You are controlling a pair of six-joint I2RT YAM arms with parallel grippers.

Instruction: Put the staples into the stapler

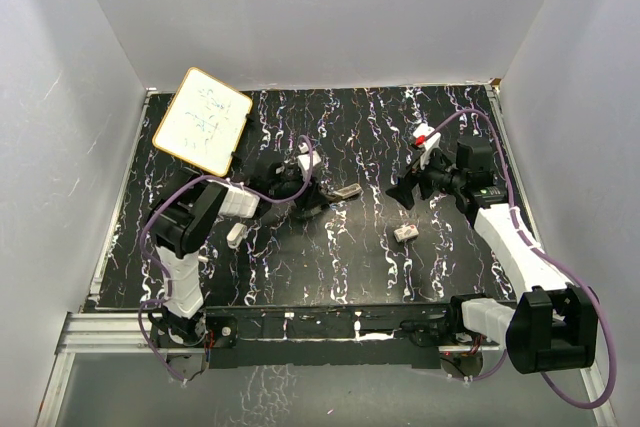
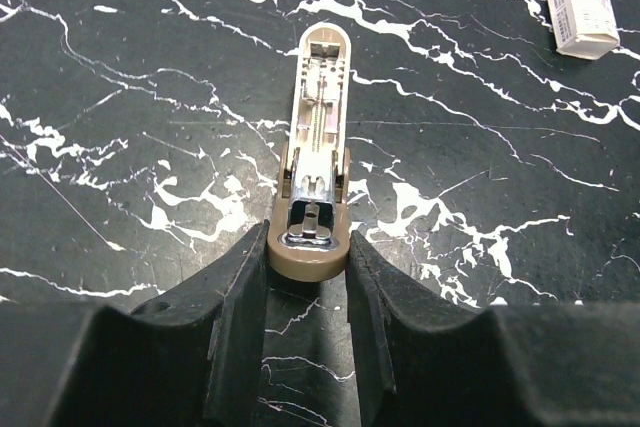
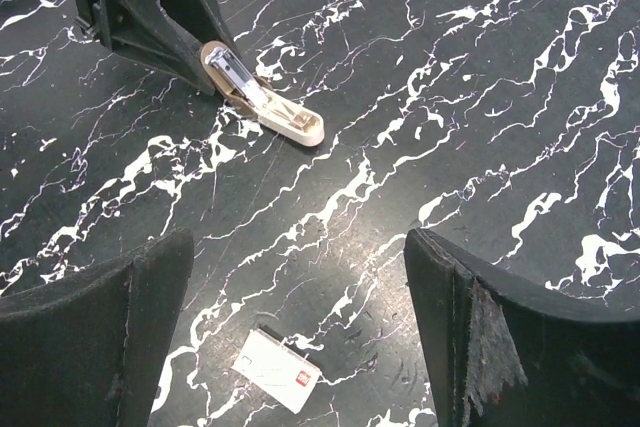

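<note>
The tan stapler (image 2: 318, 137) lies opened flat on the black marbled table, its metal staple channel facing up. My left gripper (image 2: 308, 252) is shut on the stapler's rounded end, one finger on each side. The same grip shows in the right wrist view, on the stapler (image 3: 268, 102). The small whitish staple box (image 3: 277, 370) with a red mark lies shut on the table, below and between my right gripper's (image 3: 300, 277) wide-open, empty fingers. In the top view the box (image 1: 405, 233) lies just in front of the right gripper (image 1: 403, 194), to the right of the stapler (image 1: 343, 192). No loose staple strips show.
A small whiteboard (image 1: 202, 119) lies at the back left. A small white object (image 1: 236, 235) lies beside the left arm. A red-and-white object (image 1: 425, 134) sits behind the right gripper. White walls close in the table on three sides.
</note>
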